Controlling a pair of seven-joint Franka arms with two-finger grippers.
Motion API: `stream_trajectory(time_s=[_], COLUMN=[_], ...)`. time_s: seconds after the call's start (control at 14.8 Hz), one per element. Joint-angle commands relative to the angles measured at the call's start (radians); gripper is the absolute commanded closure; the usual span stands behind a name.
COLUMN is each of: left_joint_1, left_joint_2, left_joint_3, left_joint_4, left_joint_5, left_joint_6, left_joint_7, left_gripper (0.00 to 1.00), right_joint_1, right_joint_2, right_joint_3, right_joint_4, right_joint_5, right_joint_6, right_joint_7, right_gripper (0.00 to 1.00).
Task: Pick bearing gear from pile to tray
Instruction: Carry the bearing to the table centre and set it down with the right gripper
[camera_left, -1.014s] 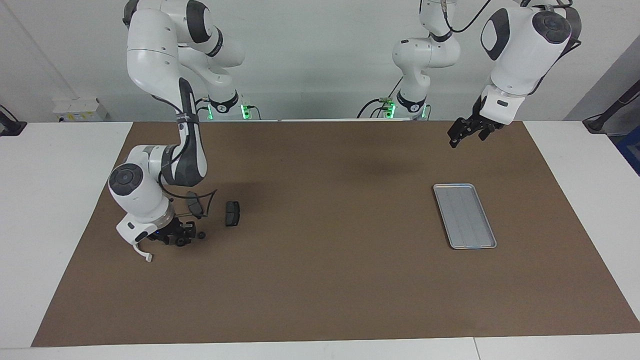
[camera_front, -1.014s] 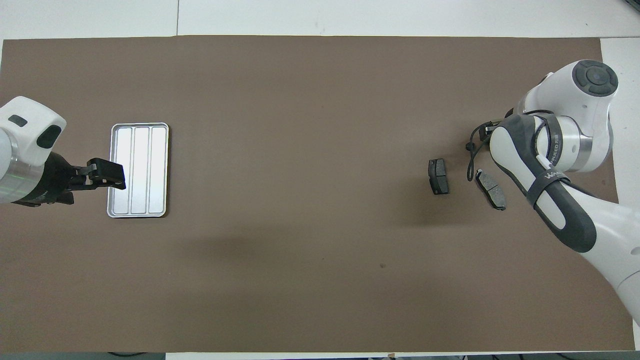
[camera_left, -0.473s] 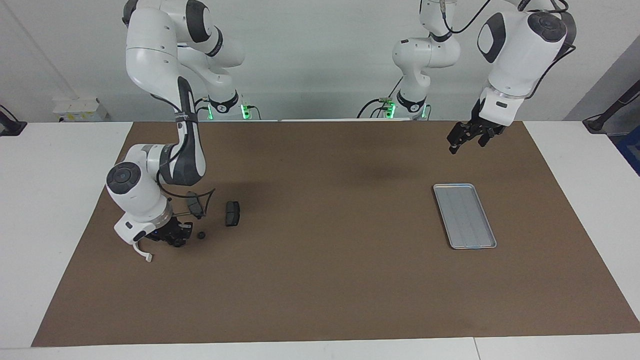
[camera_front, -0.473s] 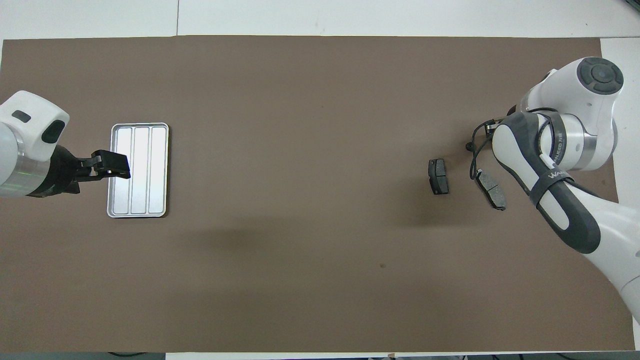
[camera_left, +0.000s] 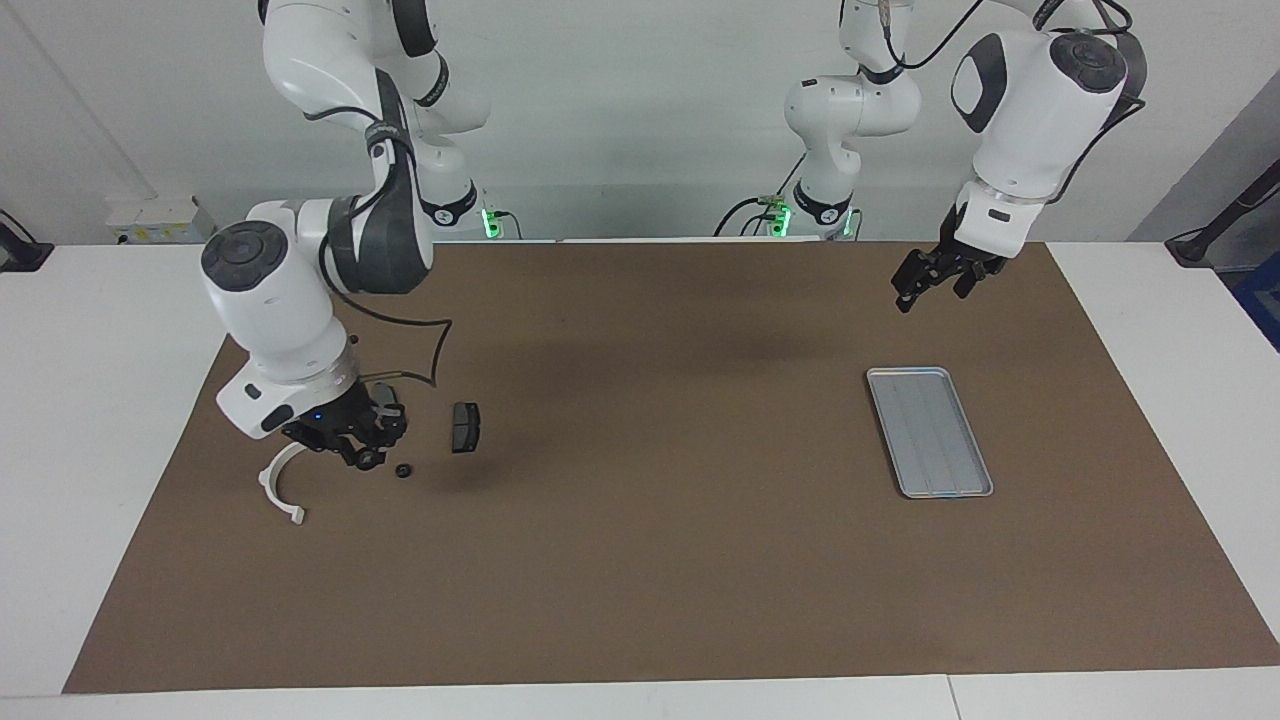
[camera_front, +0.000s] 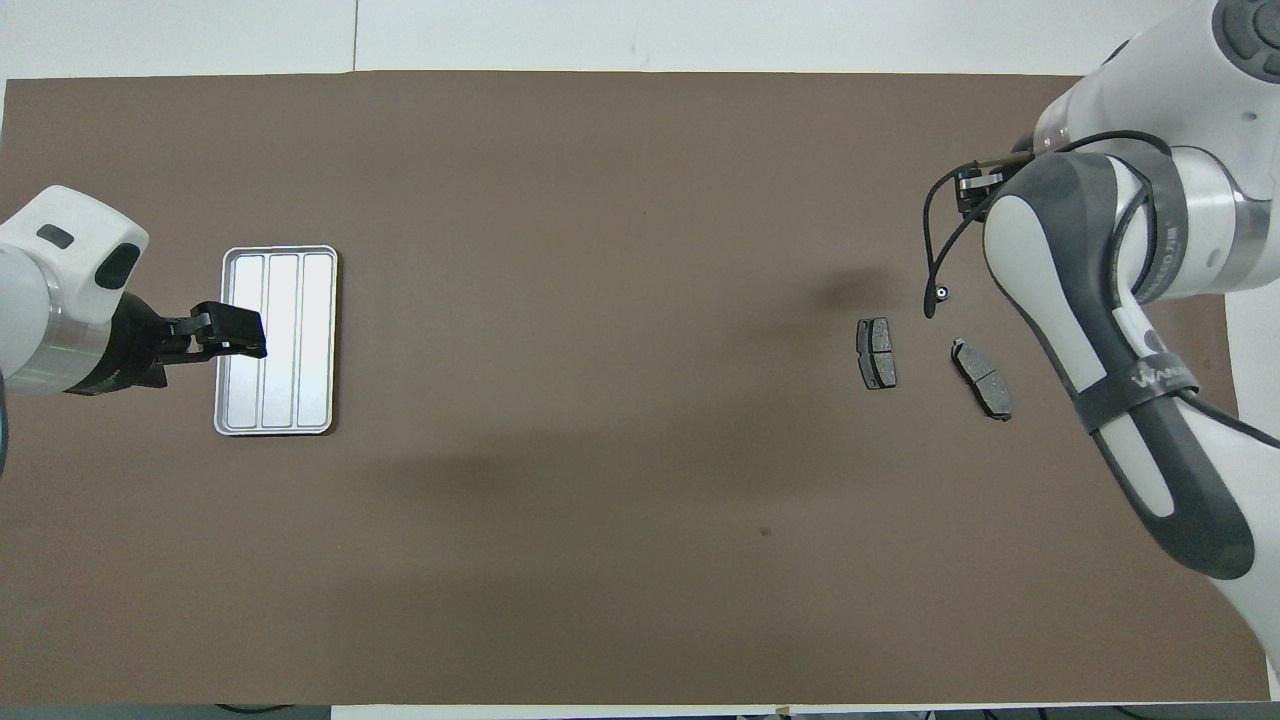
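The pile lies at the right arm's end of the mat: a white half-ring bracket (camera_left: 280, 487), two dark grey brake pads (camera_left: 465, 427) (camera_front: 981, 378) and a tiny black round piece (camera_left: 403, 470) on the mat. My right gripper (camera_left: 362, 455) hangs well above the pile, shut on another small black round piece, the bearing gear (camera_left: 367, 461). In the overhead view the right arm hides that gripper and the bracket. The silver tray (camera_left: 930, 430) (camera_front: 300, 340) lies empty at the left arm's end. My left gripper (camera_left: 906, 291) (camera_front: 240, 338) waits high over the tray's edge.
A brown mat (camera_left: 660, 540) covers most of the white table (camera_left: 100, 330). A black cable loop (camera_left: 425, 355) hangs from the right arm's wrist over the pile. One brake pad (camera_front: 876, 352) lies toward the mat's middle from the pile.
My right gripper has risen from the mat with the small black piece, and the arm's wrist has lifted, uncovering more of the white bracket in the facing view. The left gripper has barely shifted.
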Motion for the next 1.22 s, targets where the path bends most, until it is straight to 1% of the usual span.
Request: stream_trajectory(time_s=[0.0,0.07,0.2,0.27,0.47,0.68,0.81,0.95,1.01,1.15], left_joint_1=[-0.012,-0.012,-0.012,-0.012,-0.015,-0.036,-0.038,-0.038,-0.039,-0.070], left_joint_2=[-0.014,-0.014,-0.014,-0.014,-0.012,-0.009,-0.009,-0.004,0.000,0.009], left_joint_3=[0.009,0.009,0.009,0.009,0.009,0.009,0.009,0.009,0.009,0.009], left_joint_4=[-0.031,-0.032,-0.032,-0.035,-0.055,-0.067,-0.071,-0.071,-0.071,-0.069], left_joint_5=[-0.010,-0.008,-0.008,-0.010,-0.010,-0.013,-0.013,-0.013,-0.011,-0.013], left_joint_6=[0.026,0.026,0.029,0.034,0.061,0.084,0.091,0.095,0.097,0.109], left_joint_7=[-0.014,-0.016,-0.016,-0.016,-0.035,-0.055,-0.066,-0.068,-0.071,-0.113], left_gripper=[0.00,0.00,0.00,0.00,0.00,0.00,0.00,0.00,0.00,0.00], right_joint_1=[0.128,0.186,0.263,0.303,0.383,0.449,0.455,0.465,0.486,0.492], right_joint_2=[0.004,-0.008,-0.025,-0.034,-0.046,-0.030,-0.019,0.010,0.030,0.069], right_joint_3=[-0.001,-0.001,-0.001,-0.001,0.002,0.003,0.003,0.003,0.003,0.003], right_joint_4=[0.000,-0.015,-0.027,-0.053,-0.108,-0.165,-0.213,-0.231,-0.240,-0.241], right_joint_5=[0.001,-0.002,-0.003,-0.003,0.003,0.004,0.004,0.004,0.006,0.006], right_joint_6=[-0.028,-0.025,-0.022,-0.009,0.066,0.158,0.233,0.283,0.312,0.356], right_joint_7=[0.245,0.340,0.491,0.569,0.724,0.803,0.809,0.812,0.820,0.841], right_gripper=[0.99,0.99,0.99,0.99,0.99,1.00,1.00,1.00,1.00,1.00])
